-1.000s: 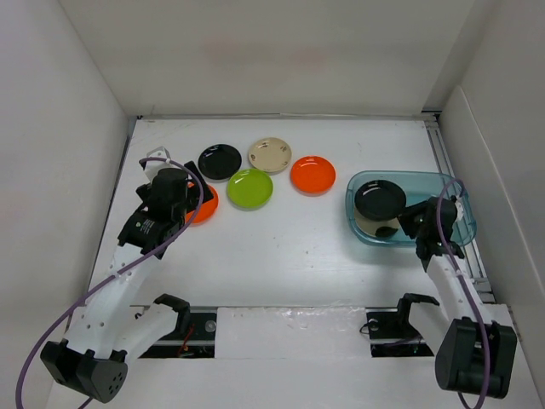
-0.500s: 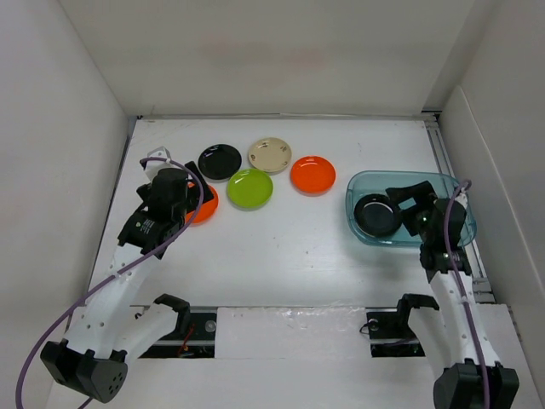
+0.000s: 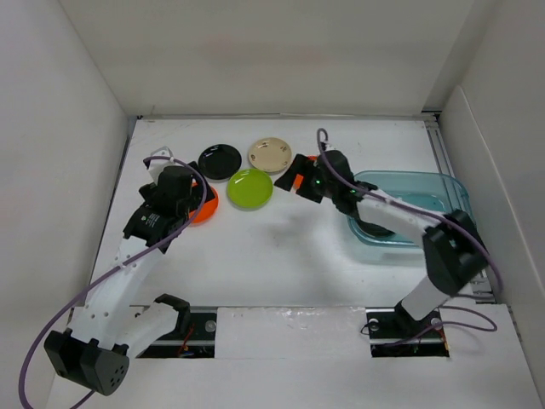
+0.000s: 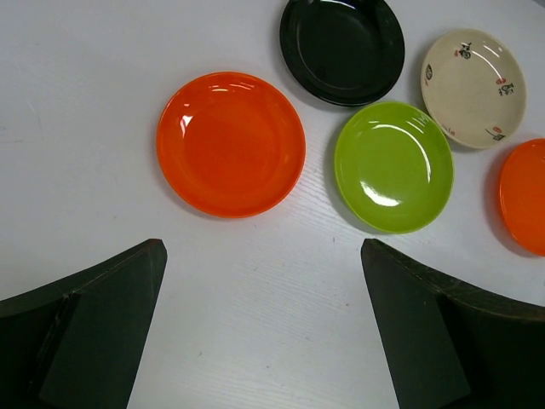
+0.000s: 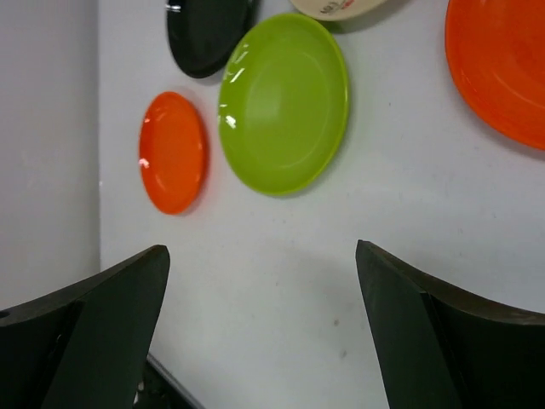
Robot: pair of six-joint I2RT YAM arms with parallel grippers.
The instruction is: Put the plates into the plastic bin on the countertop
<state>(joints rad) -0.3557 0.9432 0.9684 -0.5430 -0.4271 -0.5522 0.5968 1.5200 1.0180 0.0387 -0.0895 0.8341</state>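
**Both grippers wide open and empty; bin contents largely hidden**

From above, the right arm lies across the plastic bin [image 3: 430, 192] and covers much of its inside. Only a dark rounded shape [image 3: 371, 228] shows past the arm, and whether more plates lie under it cannot be told. The bin sits at the right side of the white tabletop [image 3: 272, 247], upright with its mouth up and its long axis running left to right.

The right orange plate [image 5: 502, 68] is almost wholly covered by the right gripper [image 5: 262, 251] in the top view. The right wrist view cuts it off at the edge, and likewise the cream plate [image 3: 270, 154].

Five plates lie flat and face up on the tabletop, left of the bin. The black plate [image 4: 342, 47] and the cream plate are farthest back. The lime green plate [image 4: 393, 166] is in front of them and the left orange plate [image 4: 231, 143] is toward the left.

The left gripper [image 4: 262, 247] hovers just short of the left orange plate with its jaws spread wide, holding nothing. The right gripper's jaws are equally spread and empty.
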